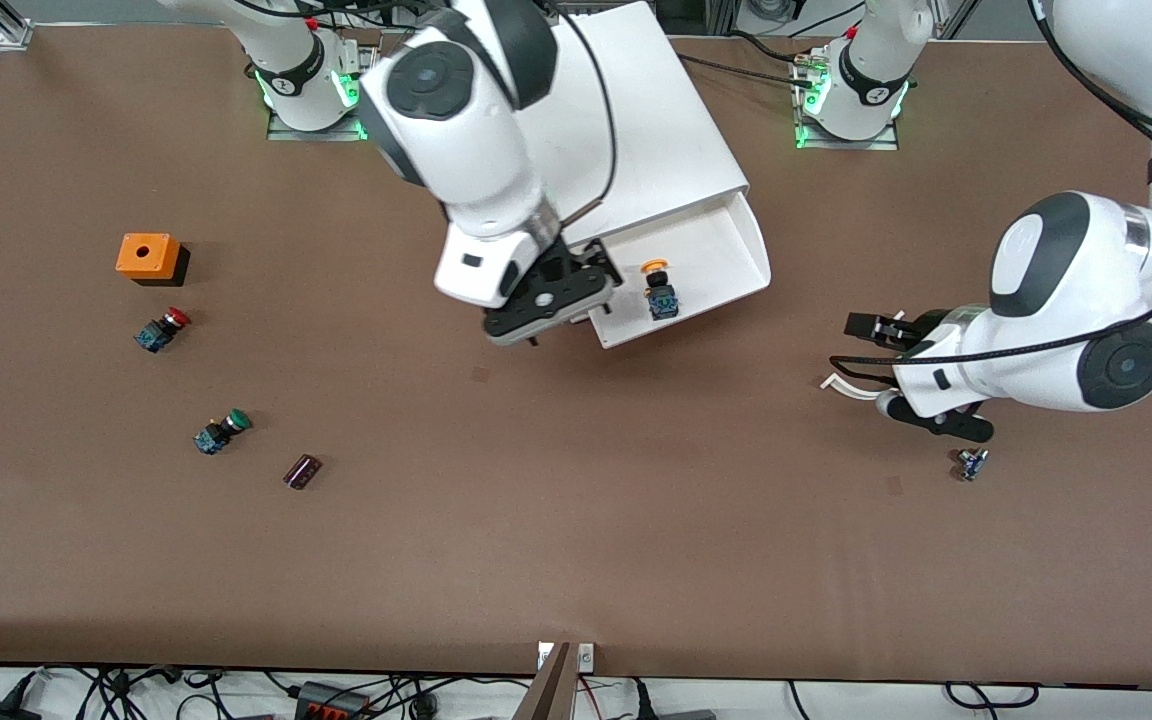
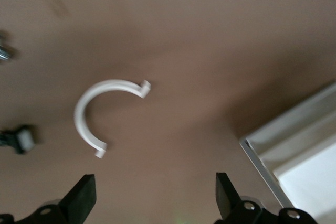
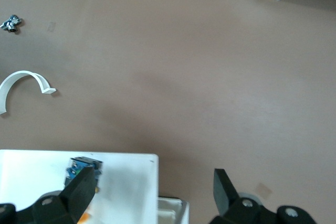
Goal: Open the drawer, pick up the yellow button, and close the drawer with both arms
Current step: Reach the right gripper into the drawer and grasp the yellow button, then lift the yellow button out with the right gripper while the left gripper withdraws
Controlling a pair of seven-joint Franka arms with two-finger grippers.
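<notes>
Fingers of the right gripper stand wide and empty over the corner of the pulled-out drawer, with the button lying in the tray just beside one fingertip rather than between the two; the left gripper is likewise spread wide and empty, hovering over bare table at its own end with a white curved clip lying below and between its fingertips. If the right gripper descends from here, one finger could land on the drawer wall or nudge the button aside, since the jaws straddle the drawer's edge. The button lies tipped on its side, orange-yellow cap, black collar, blue-teal base.
</notes>
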